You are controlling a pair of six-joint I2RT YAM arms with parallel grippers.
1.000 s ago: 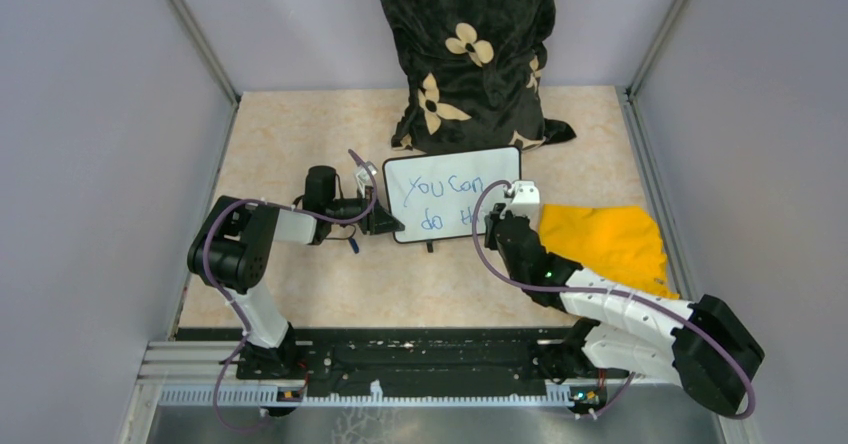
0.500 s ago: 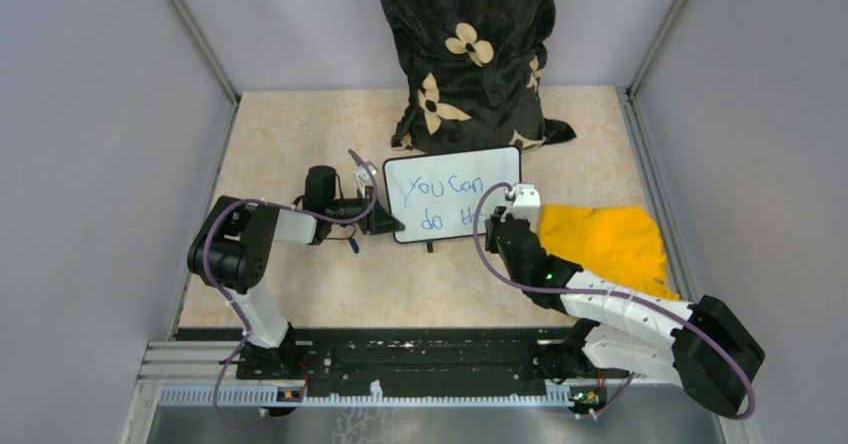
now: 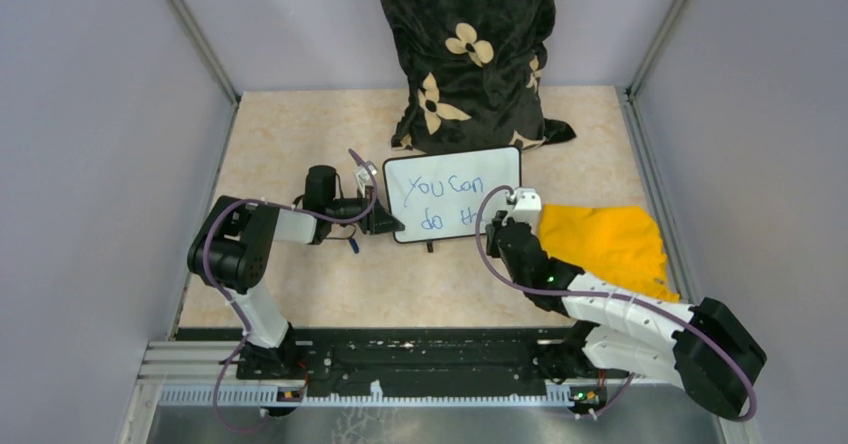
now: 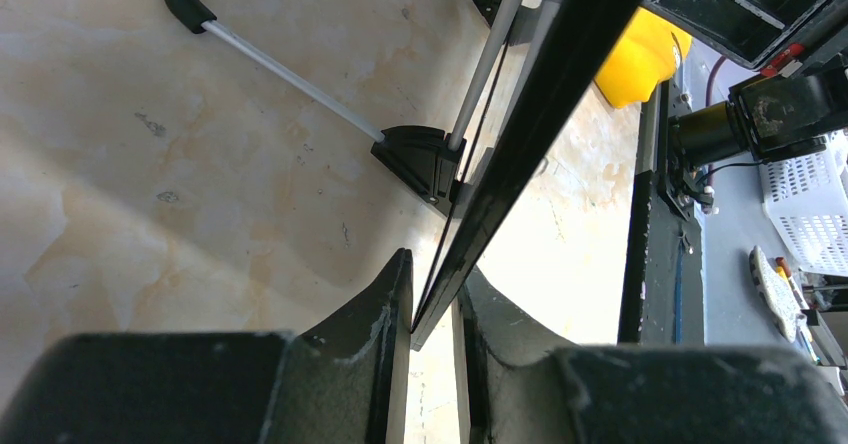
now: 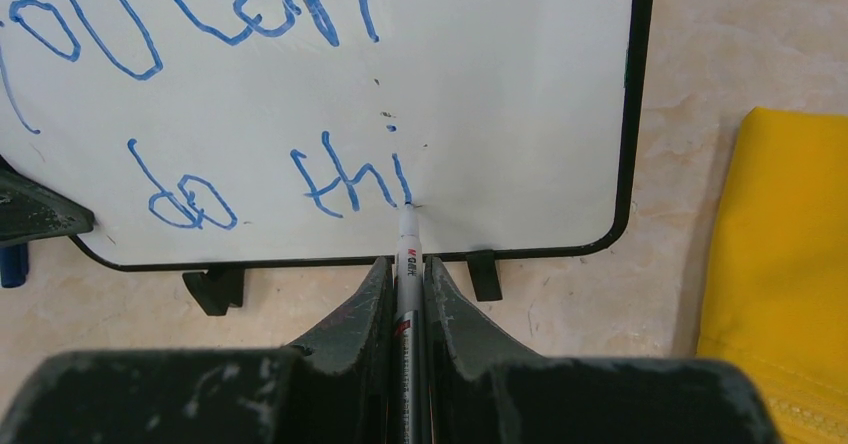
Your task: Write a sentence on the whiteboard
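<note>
Left gripper (image 4: pixel 432 329) clamped on whiteboard (image 5: pixel 480 84) left edge. Right gripper (image 5: pixel 408 284) pinching marker (image 5: pixel 407 254), tip touching board. Sentence (image 5: pixel 190 209) reads "You can do thi".

whiteboard (image 3: pixel 452 196): white face, thin black frame, black feet.
sentence (image 3: pixel 447 188): blue ink, both lines.
marker (image 5: pixel 408 232): white barrel, red lettering, dark tip.
left pincer (image 4: pixel 435 286) and right pincer (image 5: pixel 407 269): black fingers, scuffed grey along the edges.
left arm (image 3: pixel 245 249) and right arm (image 3: pixel 620 314): black and white segments, purple cables. There's a green light dot on the right one.
cloth (image 3: pixel 603 244): plain orange-yellow, no pattern.
fabric at the back (image 3: pixel 465 54): black with cream flower print.
worktop (image 3: pixel 300 134): beige, faint marbled veining.
walls (image 3: pixel 90 164): flat pale lilac-grey.
base rail (image 3: pixel 420 359): black, with silver metal below it.
</note>
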